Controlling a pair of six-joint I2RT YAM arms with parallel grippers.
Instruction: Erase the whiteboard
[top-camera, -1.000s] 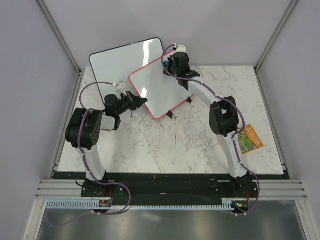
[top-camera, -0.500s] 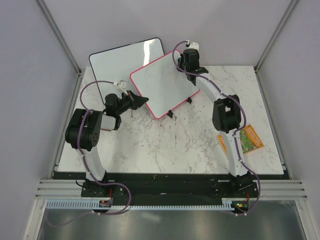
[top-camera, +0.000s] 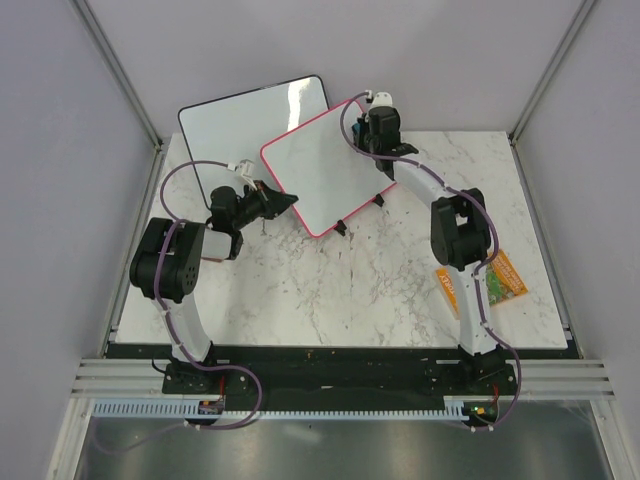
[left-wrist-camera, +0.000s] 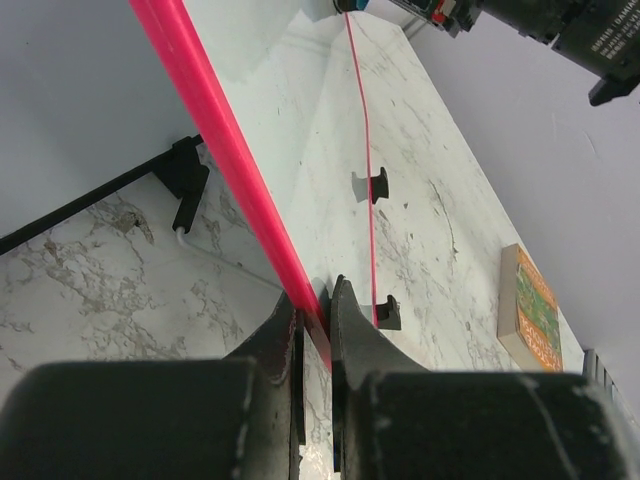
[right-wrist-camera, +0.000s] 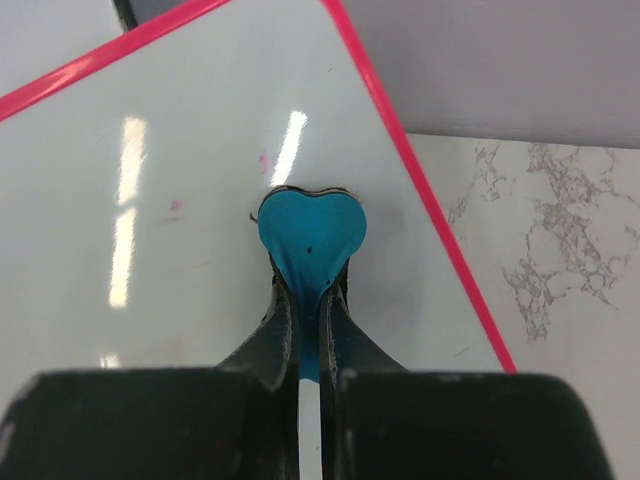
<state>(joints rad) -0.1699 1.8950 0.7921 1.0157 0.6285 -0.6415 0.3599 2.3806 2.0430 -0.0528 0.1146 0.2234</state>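
Note:
The pink-framed whiteboard (top-camera: 325, 170) stands tilted on black feet at the table's back. My left gripper (top-camera: 283, 203) is shut on its pink lower-left edge (left-wrist-camera: 225, 150). My right gripper (top-camera: 378, 120) is shut on a blue heart-shaped eraser (right-wrist-camera: 311, 240) pressed on the board surface (right-wrist-camera: 180, 200) near its upper right corner. Only faint pink smudges (right-wrist-camera: 176, 205) show near the eraser; no purple writing is visible.
A larger black-framed whiteboard (top-camera: 240, 125) lies behind the pink one at back left. A green and orange box (top-camera: 500, 278) lies on the marble table (top-camera: 330, 290) at the right, also in the left wrist view (left-wrist-camera: 532, 315). Grey walls enclose the back and sides.
My right gripper with the eraser moved from the board's top edge out to the right corner, then slightly back left. The left gripper kept its hold on the board.

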